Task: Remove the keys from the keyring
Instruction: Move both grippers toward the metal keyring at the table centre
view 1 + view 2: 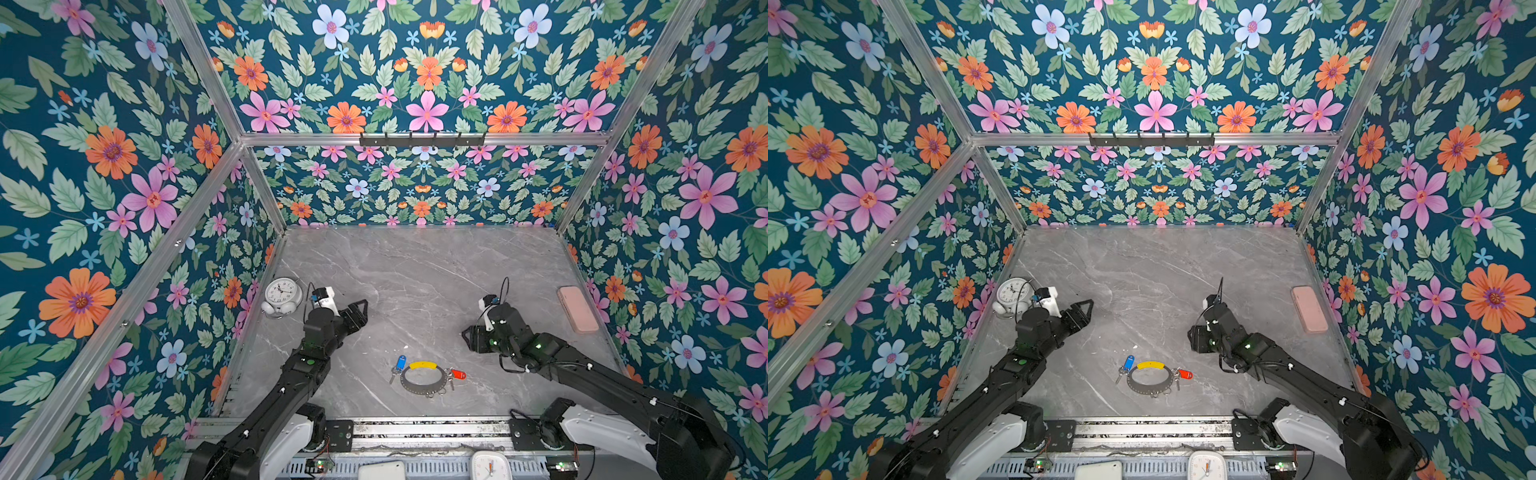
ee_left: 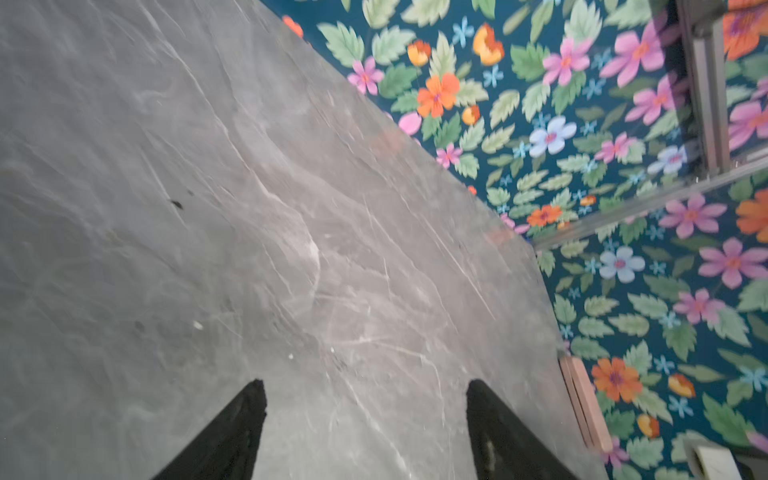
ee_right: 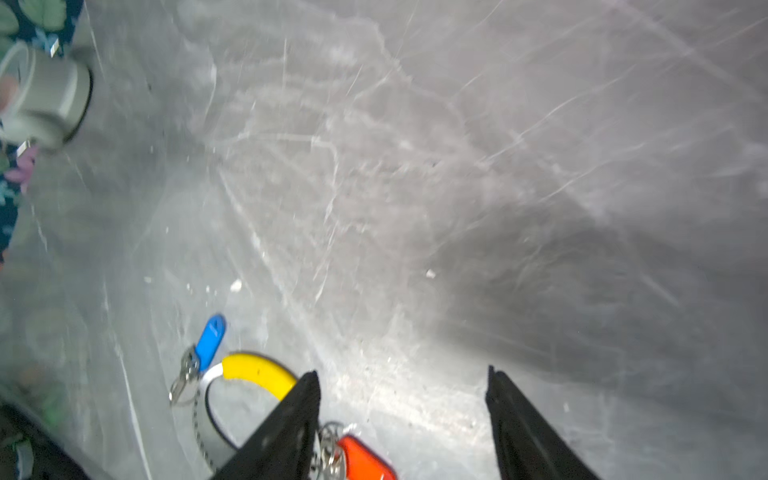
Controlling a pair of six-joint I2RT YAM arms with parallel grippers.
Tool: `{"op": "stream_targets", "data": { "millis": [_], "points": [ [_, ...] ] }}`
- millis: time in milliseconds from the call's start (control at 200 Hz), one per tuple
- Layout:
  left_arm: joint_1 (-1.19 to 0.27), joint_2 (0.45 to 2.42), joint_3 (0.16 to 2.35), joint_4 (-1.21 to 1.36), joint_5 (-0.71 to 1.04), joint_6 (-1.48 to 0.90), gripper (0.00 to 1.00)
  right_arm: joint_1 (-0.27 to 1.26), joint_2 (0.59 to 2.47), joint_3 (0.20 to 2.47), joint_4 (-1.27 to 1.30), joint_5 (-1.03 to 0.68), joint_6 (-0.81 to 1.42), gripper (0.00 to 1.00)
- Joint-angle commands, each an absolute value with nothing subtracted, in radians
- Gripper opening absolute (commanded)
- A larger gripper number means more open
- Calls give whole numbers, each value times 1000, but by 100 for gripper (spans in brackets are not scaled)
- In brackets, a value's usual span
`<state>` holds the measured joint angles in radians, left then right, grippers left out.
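The keyring (image 1: 406, 384) lies flat on the grey table (image 1: 415, 270), low in the centre of both top views and close to the front rail. Its yellow sleeve (image 1: 423, 365) is on the far arc. The blue-tagged key (image 1: 400, 363) fans out on the hoop's left and the red-tagged key (image 1: 457, 374) on its right. That spread looks handy, since each key points toward its own arm and you could pin the hoop with one gripper and work a key with the other. Neither key is off yet. Your left gripper (image 1: 362, 313) sits left of centre, above the ring in the frame. The arm rises from the lower left and the wrist is bent so the fingers point right. In its wrist view the fingers are spread with only bare table between them. Your right gripper (image 1: 465, 338) mirrors it from the right and points left. Its fingers are also parted and empty, and its wrist view shows the red tag just beside one finger at the bottom of the frame. Both grippers are well clear of the ring. The white clock (image 1: 282, 297) and pink case (image 1: 577, 309) sit at the table's sides, out of your way.
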<state>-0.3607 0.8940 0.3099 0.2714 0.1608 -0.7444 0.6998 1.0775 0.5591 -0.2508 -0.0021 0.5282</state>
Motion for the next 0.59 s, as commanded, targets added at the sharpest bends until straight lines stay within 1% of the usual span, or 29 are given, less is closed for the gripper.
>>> {"op": "stream_targets", "data": {
  "millis": [0,55,170,220,280,400,590],
  "points": [
    [-413,914,294,244,159,-710,76,748,1115,554,-263,-39,488,59],
    [-433,930,283,261,178,-713,75,769,1142,556,-240,-87,477,57],
    [-472,966,277,280,189,-715,74,816,1207,569,-212,-114,460,53],
    [-484,977,274,289,196,-716,74,825,1237,571,-191,-142,456,47],
    [-491,989,270,304,207,-721,74,832,1270,577,-174,-187,448,41],
    [-500,1012,268,329,236,-723,73,845,1301,584,-168,-210,433,40],
    [-508,1048,272,354,270,-727,73,845,1319,580,-172,-218,425,34]
  ]
}}
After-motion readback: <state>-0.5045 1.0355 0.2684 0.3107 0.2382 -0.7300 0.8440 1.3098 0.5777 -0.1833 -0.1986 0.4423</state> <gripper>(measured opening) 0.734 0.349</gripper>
